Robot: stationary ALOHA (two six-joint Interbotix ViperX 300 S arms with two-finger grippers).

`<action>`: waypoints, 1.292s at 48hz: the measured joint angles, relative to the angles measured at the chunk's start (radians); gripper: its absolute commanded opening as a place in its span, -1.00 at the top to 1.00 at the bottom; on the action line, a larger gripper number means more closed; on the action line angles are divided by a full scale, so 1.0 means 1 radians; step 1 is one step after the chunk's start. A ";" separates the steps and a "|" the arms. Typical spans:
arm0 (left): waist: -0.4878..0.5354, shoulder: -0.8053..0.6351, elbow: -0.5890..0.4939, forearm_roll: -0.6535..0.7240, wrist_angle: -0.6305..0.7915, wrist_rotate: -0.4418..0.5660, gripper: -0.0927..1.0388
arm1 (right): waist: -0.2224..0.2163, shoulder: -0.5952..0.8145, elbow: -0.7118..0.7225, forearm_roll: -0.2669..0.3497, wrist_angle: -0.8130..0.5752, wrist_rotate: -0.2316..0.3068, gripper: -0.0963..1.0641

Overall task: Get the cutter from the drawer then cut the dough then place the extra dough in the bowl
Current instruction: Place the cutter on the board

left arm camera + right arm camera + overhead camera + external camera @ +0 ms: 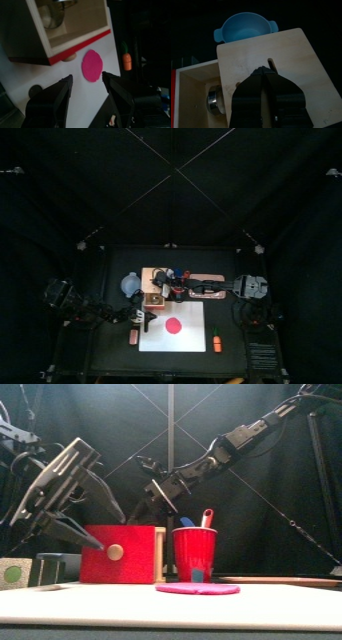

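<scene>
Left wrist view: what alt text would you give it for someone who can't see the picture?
The left gripper, jaws open, hovers over a white cutting board bearing a flat pink dough disc. Beyond it, a red-fronted wooden drawer stands open with a round metal cutter inside.

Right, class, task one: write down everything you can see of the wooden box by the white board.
The box is pale, plain wood, upright, with a short slot in its flat top. Its drawer is pulled out, with a red front and a round pale knob; a round metal cutter lies inside. It stands at the white board's back left corner, beside the blue bowl. The right gripper hangs over its top; whether they touch cannot be told.
</scene>
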State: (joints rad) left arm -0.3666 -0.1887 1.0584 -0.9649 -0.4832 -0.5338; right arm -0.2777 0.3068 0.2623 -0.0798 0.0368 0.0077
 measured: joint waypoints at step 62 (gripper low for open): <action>0.390 -0.577 0.278 0.676 -0.037 0.397 -0.33 | 0.164 -0.104 -0.018 0.078 0.209 0.017 -0.37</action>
State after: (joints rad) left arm 0.0230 -0.7655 1.3361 -0.2884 -0.5200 -0.1365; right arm -0.1135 0.2025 0.2439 -0.0015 0.2454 0.0245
